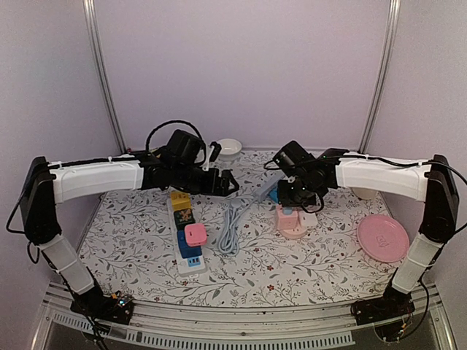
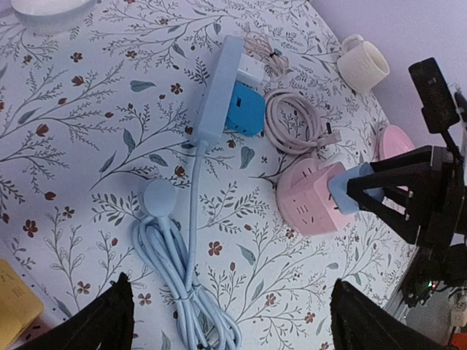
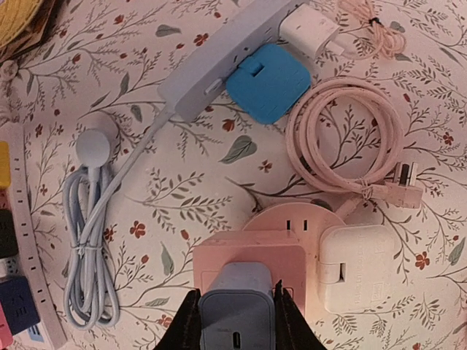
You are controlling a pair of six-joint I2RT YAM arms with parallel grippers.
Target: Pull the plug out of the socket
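Two black fingers (image 3: 186, 328) of the right gripper (image 3: 235, 321) are pressed against the grey-blue plug (image 3: 237, 295), one on each side, pinching it. The plug sits against one face of the pink cube socket (image 3: 248, 251), with no gap showing between them. In the right wrist view a white adapter (image 3: 357, 273) is fitted at the socket's 3 o'clock, and a pink cable coil (image 3: 343, 138) lies on the floral tabletop at its 1 o'clock. From above, the socket stands at 3 o'clock of the bundled pale-blue cable (image 1: 232, 230), and a pink plate (image 1: 383, 237) lies further out at 3 o'clock. A white power strip (image 1: 186, 233) lies at the cable's 9 o'clock. The left gripper (image 2: 232, 286) hangs over the pale-blue cable with its fingers spread wide, holding nothing. In the left wrist view the socket is at 2 o'clock.
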